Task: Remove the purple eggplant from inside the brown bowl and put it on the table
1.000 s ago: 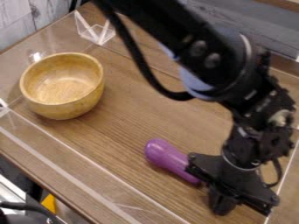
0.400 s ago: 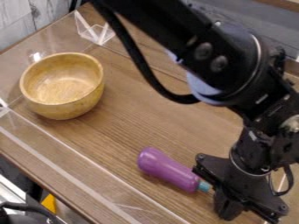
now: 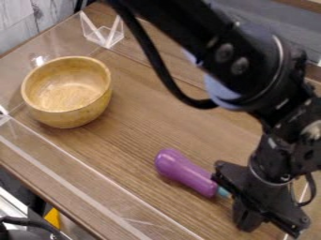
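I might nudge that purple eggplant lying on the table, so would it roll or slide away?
The purple eggplant looks rounded and elongated, so it would probably roll sideways on the flat table. Its glossy skin suggests it's slippery. It likely stays stiff rather than floppy, keeping its shape.

Eggplant (image 3: 189,172) flat on tabletop (image 3: 126,141), front right, against hand (image 3: 254,208); bowl (image 3: 68,90) well apart, back left.

Low clear plastic walls (image 3: 51,155) edge the wood-grain surface along its near-left side, with a folded clear plastic piece (image 3: 103,31) standing at the far corner. A strip of light grey floor (image 3: 32,23) shows at the far left
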You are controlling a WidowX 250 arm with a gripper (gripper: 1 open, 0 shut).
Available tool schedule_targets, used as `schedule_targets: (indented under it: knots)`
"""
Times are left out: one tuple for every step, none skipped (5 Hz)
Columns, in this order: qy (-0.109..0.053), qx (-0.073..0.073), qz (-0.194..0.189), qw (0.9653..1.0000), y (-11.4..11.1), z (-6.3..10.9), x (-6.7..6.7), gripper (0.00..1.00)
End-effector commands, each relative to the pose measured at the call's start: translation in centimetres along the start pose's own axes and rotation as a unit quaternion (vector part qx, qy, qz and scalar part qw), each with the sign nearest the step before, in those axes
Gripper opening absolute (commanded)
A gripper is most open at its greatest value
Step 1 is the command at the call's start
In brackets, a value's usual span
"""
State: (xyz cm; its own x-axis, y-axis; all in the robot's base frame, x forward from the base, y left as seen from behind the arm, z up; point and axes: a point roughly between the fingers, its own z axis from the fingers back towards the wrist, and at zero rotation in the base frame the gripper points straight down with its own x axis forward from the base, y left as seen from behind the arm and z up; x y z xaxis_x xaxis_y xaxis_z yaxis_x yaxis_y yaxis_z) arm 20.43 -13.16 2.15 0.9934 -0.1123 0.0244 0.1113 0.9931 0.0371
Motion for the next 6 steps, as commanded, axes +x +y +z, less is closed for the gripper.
schedule_targets:
  knots:
    - [-0.017,-0.003,0.024,0.9996,0.1,0.5,0.3,0.0]
    - [-0.017,-0.003,0.029,0.9994,-0.1,0.5,0.1,0.0]
    - [-0.016,-0.002,0.035,0.9993,-0.2,0.6,-0.1,0.0]
    - [-0.015,-0.001,0.04,0.9991,-0.4,0.6,-0.3,0.0]
    - [-0.015,0.0,0.042,0.999,-0.4,1.0,-0.6,0.0]
    - [-0.015,0.001,0.043,0.9989,-0.5,1.3,-0.9,0.0]
